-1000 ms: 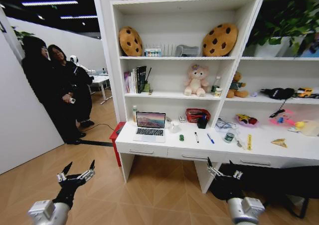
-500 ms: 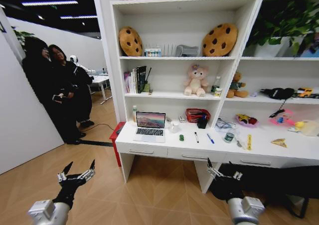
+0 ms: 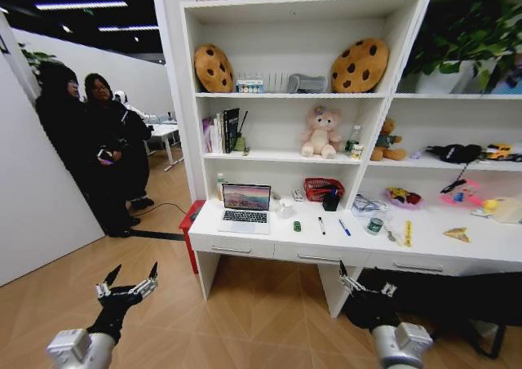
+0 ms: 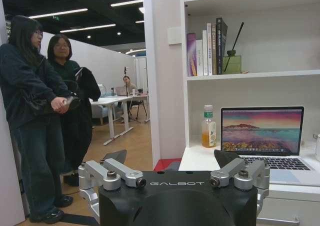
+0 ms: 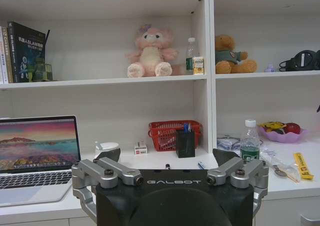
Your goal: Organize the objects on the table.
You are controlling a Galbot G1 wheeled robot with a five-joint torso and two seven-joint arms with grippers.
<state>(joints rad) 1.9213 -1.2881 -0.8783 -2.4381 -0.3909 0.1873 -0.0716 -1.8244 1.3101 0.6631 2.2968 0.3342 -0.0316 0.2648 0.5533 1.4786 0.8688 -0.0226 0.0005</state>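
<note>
The silver laptop stands open with a lit screen at the left end of the white table. To its right lie a tiny green toy car, a black marker and a blue pen. My left gripper hangs open low over the wooden floor, well short of the table. My right gripper is open too, low in front of the drawers. The left wrist view shows the laptop beyond the open left gripper. The right wrist view shows the laptop, marker and pen past the right gripper.
Shelves with books, plush toys and cookie cushions rise above the table. A red basket, a black pen holder, bottles and small clutter sit at the back and right. Two people stand at the left. A black chair stands at the desk's right side.
</note>
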